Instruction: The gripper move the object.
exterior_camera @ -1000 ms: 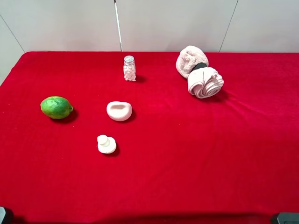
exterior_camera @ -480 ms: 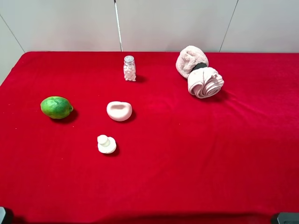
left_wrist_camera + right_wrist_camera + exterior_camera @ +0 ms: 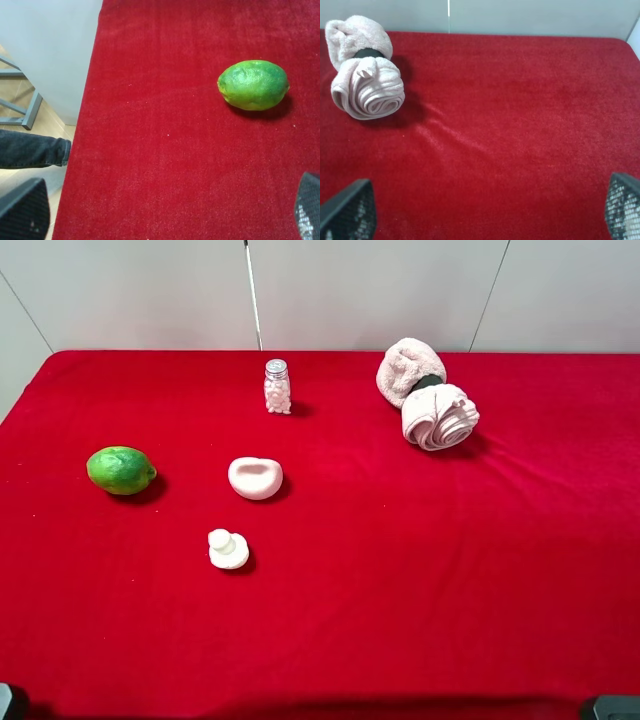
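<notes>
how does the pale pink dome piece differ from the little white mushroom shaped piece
The dome piece is larger and pale pink; the mushroom piece is smaller and whiter. The dome piece is one rounded body with a hollow showing, while the mushroom piece has a small knob on a wider base. The dome piece sits farther back on the red cloth. Both are small, smooth, and untouched.

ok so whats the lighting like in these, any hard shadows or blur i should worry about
Exterior high view: even, soft light; the lime, the pale pink object and the rolled towels cast short dark shadows to their right, everything sharp. Left wrist view: lime crisp, the fingertips at the frame edge blurred. Right wrist view: towels sharp with a soft shadow, a sheen streak on the red cloth, fingertips out of focus.
</notes>
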{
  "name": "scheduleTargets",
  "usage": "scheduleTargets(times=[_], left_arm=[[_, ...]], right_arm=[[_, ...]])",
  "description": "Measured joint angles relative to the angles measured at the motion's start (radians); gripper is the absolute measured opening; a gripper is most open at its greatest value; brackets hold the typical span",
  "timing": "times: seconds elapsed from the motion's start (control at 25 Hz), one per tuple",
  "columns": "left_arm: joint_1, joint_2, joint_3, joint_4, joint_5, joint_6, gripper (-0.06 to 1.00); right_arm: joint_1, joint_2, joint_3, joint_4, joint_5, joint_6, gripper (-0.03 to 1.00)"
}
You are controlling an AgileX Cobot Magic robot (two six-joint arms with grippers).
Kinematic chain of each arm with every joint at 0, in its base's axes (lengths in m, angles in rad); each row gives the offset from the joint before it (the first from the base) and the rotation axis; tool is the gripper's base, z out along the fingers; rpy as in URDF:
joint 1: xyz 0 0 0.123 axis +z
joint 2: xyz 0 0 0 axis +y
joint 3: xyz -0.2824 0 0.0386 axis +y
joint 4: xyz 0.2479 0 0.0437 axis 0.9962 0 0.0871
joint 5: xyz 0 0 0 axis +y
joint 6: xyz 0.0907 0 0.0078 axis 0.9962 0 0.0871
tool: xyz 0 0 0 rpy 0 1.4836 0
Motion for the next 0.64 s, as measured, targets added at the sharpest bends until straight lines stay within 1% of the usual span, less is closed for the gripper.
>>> scheduleTargets(times=[0.64], left_arm=[[0.000, 0.000, 0.000, 0.000, 0.000, 0.000, 0.97]], right_arm=[[0.000, 0.000, 0.000, 0.000, 0.000, 0.000, 0.69]])
